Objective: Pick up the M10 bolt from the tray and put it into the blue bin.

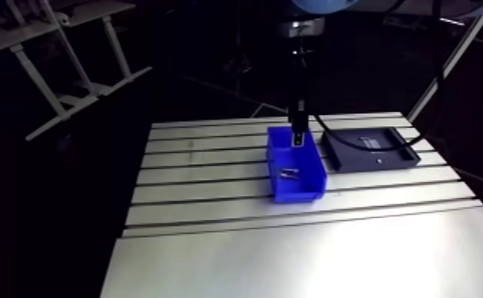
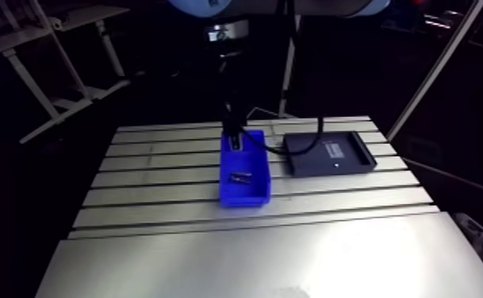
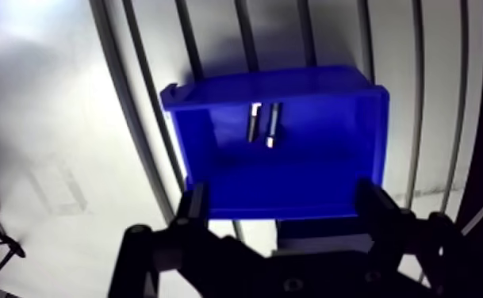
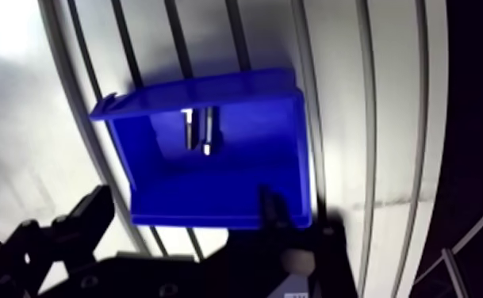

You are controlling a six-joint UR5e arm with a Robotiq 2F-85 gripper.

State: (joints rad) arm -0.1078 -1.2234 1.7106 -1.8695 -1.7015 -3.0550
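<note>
Tool (image 3: 281,196) wide open, empty, hanging over far end of blue bin (image 3: 276,83). Bolt (image 3: 272,127) lies on the bin floor toward near wall, second similar metal piece (image 3: 254,123) just beside it. Dark tray (image 1: 371,150) right of bin on bench (image 1: 292,254).

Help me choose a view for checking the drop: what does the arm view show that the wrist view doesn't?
Only the arm view shows the whole dark tray beside the blue bin. Only the wrist view shows the gripper open above the bin, holding nothing. Both show the bin on the slotted table with small metal parts lying inside.
</note>
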